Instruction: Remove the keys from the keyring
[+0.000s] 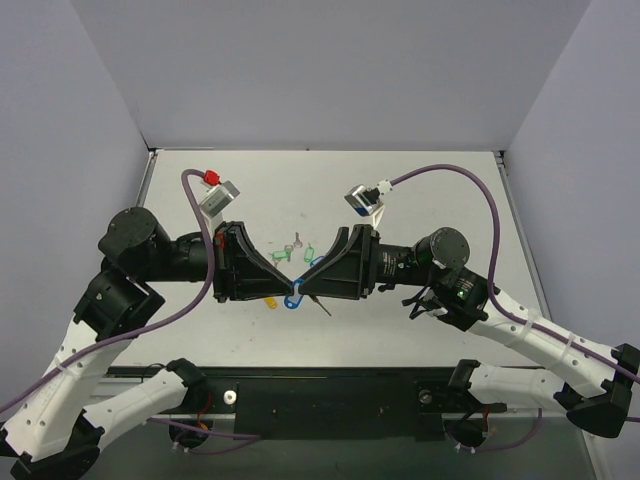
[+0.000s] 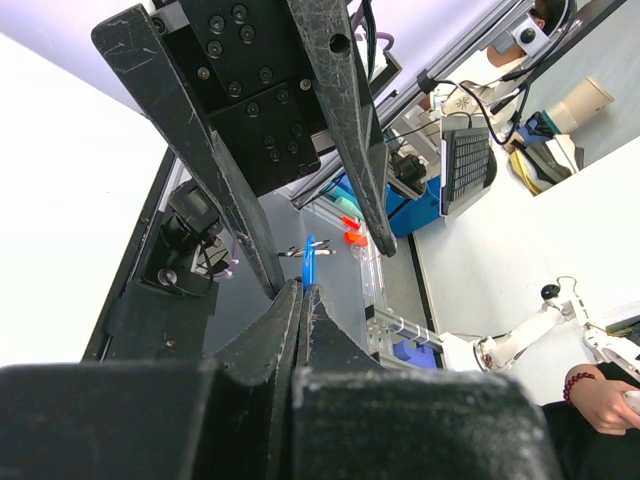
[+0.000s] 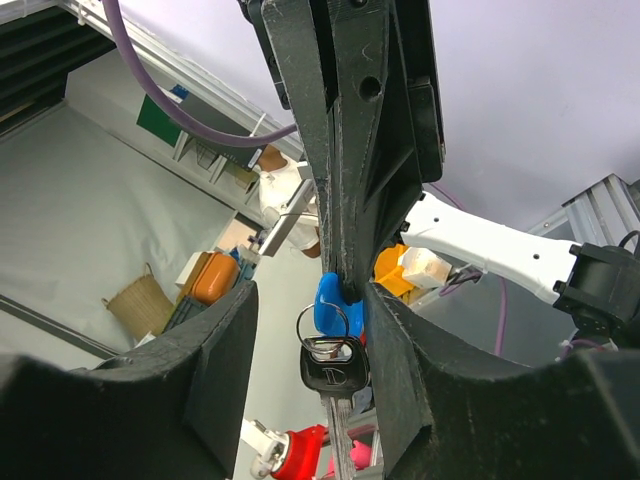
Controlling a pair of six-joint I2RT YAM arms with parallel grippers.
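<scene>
My left gripper [image 1: 287, 280] is shut on a blue plastic tag [image 3: 330, 300] and holds it above the table; its closed tips [image 2: 300, 290] pinch the tag edge-on [image 2: 310, 262]. A small metal ring [image 3: 322, 322] hangs from the tag. On the ring hangs a key [image 3: 335, 365] with a black head and a silver blade. My right gripper [image 3: 310, 340] is open, with one finger on each side of the tag and key, touching neither. In the top view the tag [image 1: 293, 297] and key [image 1: 318, 303] hang between the two grippers' tips; the right gripper [image 1: 306, 280] faces the left.
Two green tags with keys [image 1: 298, 250] lie on the white table [image 1: 420, 330] just behind the grippers. A yellow tag [image 1: 270, 300] lies under the left gripper. Walls close the table at the back and both sides.
</scene>
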